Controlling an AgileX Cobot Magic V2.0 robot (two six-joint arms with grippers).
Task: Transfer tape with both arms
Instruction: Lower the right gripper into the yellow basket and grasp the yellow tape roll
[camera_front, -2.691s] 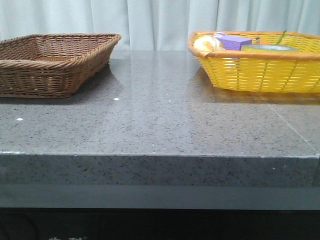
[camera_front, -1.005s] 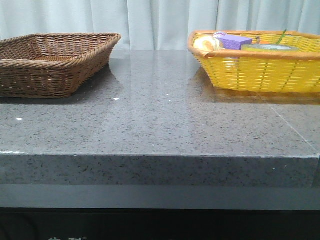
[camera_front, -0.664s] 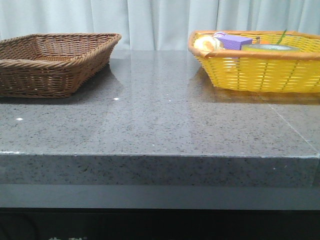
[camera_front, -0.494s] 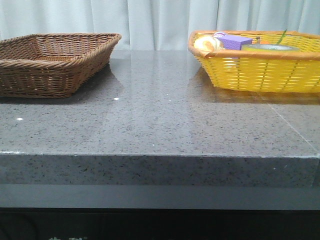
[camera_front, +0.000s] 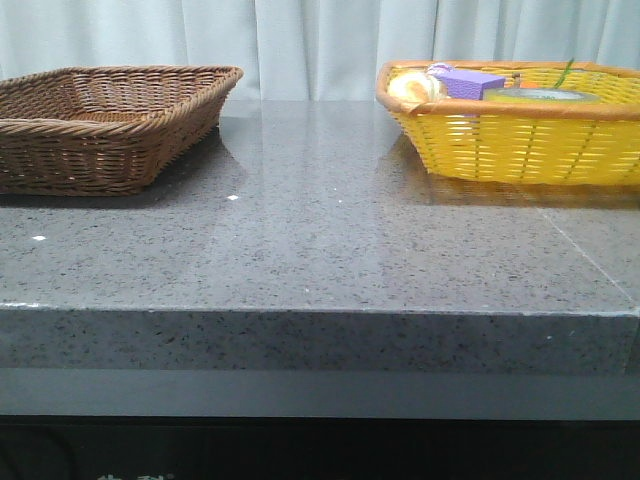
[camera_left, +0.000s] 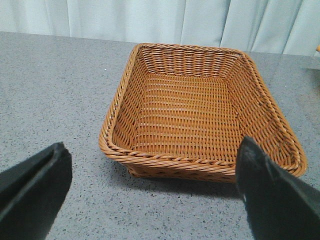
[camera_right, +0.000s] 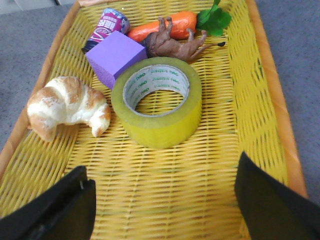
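Note:
The tape (camera_right: 157, 102) is a wide yellow roll with a white core and green lettering. It lies flat in the yellow basket (camera_right: 260, 125), and its top edge shows in the front view (camera_front: 540, 96). My right gripper (camera_right: 160, 187) is open and empty above the basket, short of the tape. My left gripper (camera_left: 152, 172) is open and empty over the table, just short of the brown wicker basket (camera_left: 125, 155). Neither arm shows in the front view.
Beside the tape lie a purple block (camera_right: 115, 56), a croissant (camera_right: 65, 105), a toy horse (camera_right: 172, 44), a carrot (camera_right: 172, 22) and a small can (camera_right: 107, 27). The brown basket (camera_front: 110, 125) stands far left, the yellow basket (camera_front: 520, 140) far right, on the grey stone table (camera_front: 320, 250).

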